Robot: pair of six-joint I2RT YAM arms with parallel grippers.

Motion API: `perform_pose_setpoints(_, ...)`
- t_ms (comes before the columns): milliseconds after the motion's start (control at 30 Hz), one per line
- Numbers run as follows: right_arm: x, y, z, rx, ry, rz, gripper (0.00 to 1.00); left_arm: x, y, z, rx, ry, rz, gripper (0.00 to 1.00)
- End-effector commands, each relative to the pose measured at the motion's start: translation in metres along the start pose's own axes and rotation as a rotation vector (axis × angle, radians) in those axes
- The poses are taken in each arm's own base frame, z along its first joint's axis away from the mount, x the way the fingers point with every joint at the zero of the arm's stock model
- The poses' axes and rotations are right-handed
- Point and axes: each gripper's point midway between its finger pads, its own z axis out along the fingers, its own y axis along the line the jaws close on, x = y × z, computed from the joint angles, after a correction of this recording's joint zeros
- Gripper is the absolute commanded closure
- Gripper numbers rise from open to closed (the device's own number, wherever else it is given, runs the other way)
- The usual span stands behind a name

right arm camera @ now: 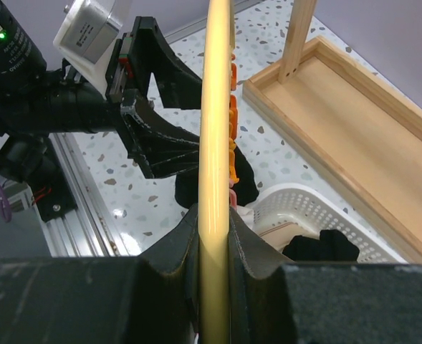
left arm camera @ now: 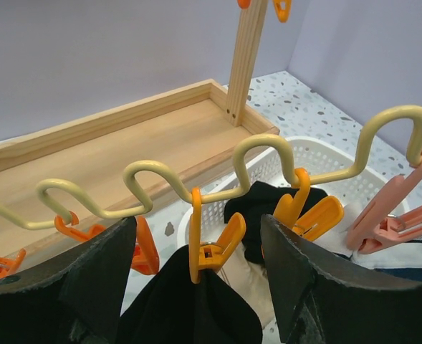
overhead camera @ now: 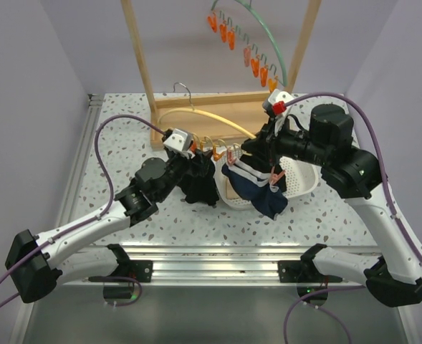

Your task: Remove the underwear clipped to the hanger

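Observation:
My right gripper (overhead camera: 266,147) is shut on the yellow hanger (right arm camera: 214,143) and holds it over the white basket (overhead camera: 301,188). In the left wrist view the hanger's wavy bar (left arm camera: 160,172) carries orange clips. One clip (left arm camera: 209,252) holds black underwear (left arm camera: 189,308). My left gripper (left arm camera: 198,229) is open, a finger on each side of that clip and cloth. Navy underwear with white trim (overhead camera: 257,192) hangs from a pink clip (left arm camera: 386,218). A black garment (left arm camera: 264,204) and a pale beige one (left arm camera: 250,283) lie in the basket.
A wooden rack with a tray base (overhead camera: 218,107) stands behind. A green hanger with orange clips (overhead camera: 257,57) hangs from it. The basket (right arm camera: 296,204) sits in front of the tray on the speckled table. A metal rail (overhead camera: 218,254) runs along the near edge.

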Motion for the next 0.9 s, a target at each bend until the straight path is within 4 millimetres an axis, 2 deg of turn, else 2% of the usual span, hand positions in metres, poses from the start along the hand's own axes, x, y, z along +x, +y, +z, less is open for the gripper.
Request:
perform_pose_setpoints(0,-0.049,-0.001,0.001,0.002,-0.185,-0.038,1.0,0.003,-0.016,-0.006,0.079,-0.003,0.045,0.27)
perform_pose_setpoints(400,-0.051,0.002,-0.001,-0.011,-0.191,-0.035,1.0,0.019,-0.021,-0.002,0.128,0.038,0.134,0.27)
perform_pose_setpoints(600,-0.052,0.002,-0.003,-0.009,-0.195,-0.034,1.0,0.022,-0.02,0.006,0.112,0.026,0.138,0.33)
perform_pose_setpoints(700,-0.052,0.002,-0.004,-0.009,-0.198,-0.038,1.0,0.017,-0.019,0.007,0.102,0.013,0.137,0.46)
perform_pose_setpoints(733,-0.052,0.001,-0.005,-0.004,-0.199,-0.038,1.0,0.015,-0.019,0.007,0.101,0.007,0.136,0.59)
perform_pose_setpoints(800,-0.052,0.002,-0.005,-0.007,-0.198,-0.038,1.0,0.01,-0.02,0.007,0.103,-0.006,0.132,0.75)
perform_pose_setpoints(833,-0.052,0.002,-0.005,-0.006,-0.198,-0.039,1.0,0.009,-0.02,0.006,0.105,-0.01,0.131,0.89)
perform_pose_setpoints(867,-0.052,0.002,-0.005,-0.007,-0.199,-0.04,1.0,0.008,-0.021,0.006,0.105,-0.012,0.129,0.94)
